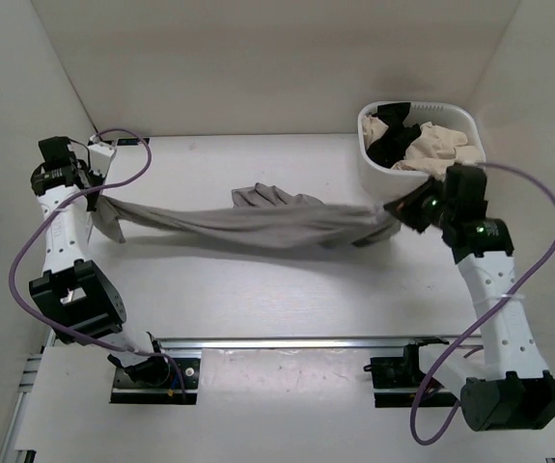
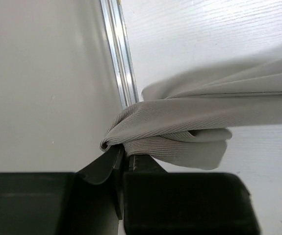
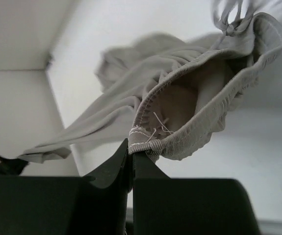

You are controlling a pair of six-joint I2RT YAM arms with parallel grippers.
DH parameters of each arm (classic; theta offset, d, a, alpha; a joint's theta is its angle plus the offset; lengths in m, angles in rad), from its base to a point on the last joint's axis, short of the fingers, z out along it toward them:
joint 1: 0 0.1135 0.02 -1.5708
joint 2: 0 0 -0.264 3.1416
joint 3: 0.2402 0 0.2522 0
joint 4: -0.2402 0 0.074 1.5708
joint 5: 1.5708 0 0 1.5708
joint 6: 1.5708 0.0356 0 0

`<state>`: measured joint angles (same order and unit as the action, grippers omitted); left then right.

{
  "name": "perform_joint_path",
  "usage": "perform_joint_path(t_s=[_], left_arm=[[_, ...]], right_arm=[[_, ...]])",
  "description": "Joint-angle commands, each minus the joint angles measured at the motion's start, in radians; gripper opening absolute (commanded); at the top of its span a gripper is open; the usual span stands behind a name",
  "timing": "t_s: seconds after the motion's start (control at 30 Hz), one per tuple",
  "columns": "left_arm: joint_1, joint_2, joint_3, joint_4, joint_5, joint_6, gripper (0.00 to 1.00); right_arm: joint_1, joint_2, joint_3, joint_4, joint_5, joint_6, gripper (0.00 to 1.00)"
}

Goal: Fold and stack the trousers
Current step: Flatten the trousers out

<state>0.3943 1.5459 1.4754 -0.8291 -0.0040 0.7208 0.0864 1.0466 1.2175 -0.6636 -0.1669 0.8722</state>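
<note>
While the flat white table (image 1: 258, 318) fills the floor of the pale-walled enclosure, the long mid-grey soft fabric trousers (image 1: 258, 224) stretch across its middle from left to right. They form one drawn-out, slightly sagging band, with a loose fan of cloth spreading toward the far side at the centre. The rounded white plastic basket (image 1: 457, 118) stands at the far right, just beyond the right end of the trousers. It holds a crumpled beige garment (image 1: 441, 147) on its right side and a black garment (image 1: 391, 137) on its left. The left gripper (image 2: 122, 157), at the table's left edge by the wall, has its black fingers pressed together on a bunched, ribbed end of the trousers. The right gripper (image 3: 131, 148), just near of the basket, pinches the elastic waistband hem, its fingers closed tight on the cloth. A drawstring knot (image 3: 230, 28) shows at the waistband's far edge.
</note>
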Motion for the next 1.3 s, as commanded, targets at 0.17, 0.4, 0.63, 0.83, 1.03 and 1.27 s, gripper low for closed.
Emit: perform_joint_path(t_s=[0.17, 0.4, 0.63, 0.83, 1.03, 1.27], left_arm=[[-0.008, -0.012, -0.084, -0.013, 0.038, 0.043, 0.14], [-0.008, 0.023, -0.109, -0.013, 0.029, 0.071, 0.14], [-0.008, 0.02, 0.034, -0.013, 0.01, 0.063, 0.14], [-0.008, -0.067, -0.19, -0.013, 0.01, 0.114, 0.18], [-0.008, -0.214, -0.505, -0.024, -0.013, 0.281, 0.31], [0.09, -0.326, -0.639, -0.154, -0.08, 0.532, 0.76]], right_arm=[[-0.027, -0.135, -0.318, -0.06, 0.012, 0.08, 0.0], [-0.184, -0.024, -0.255, -0.001, -0.047, -0.041, 0.0], [-0.237, 0.139, 0.12, -0.116, -0.092, -0.171, 0.0], [-0.329, -0.054, -0.216, -0.175, -0.092, -0.11, 0.0], [-0.393, -0.235, -0.449, -0.335, 0.079, -0.067, 0.0], [-0.393, -0.293, -0.548, -0.367, 0.21, -0.036, 0.0]])
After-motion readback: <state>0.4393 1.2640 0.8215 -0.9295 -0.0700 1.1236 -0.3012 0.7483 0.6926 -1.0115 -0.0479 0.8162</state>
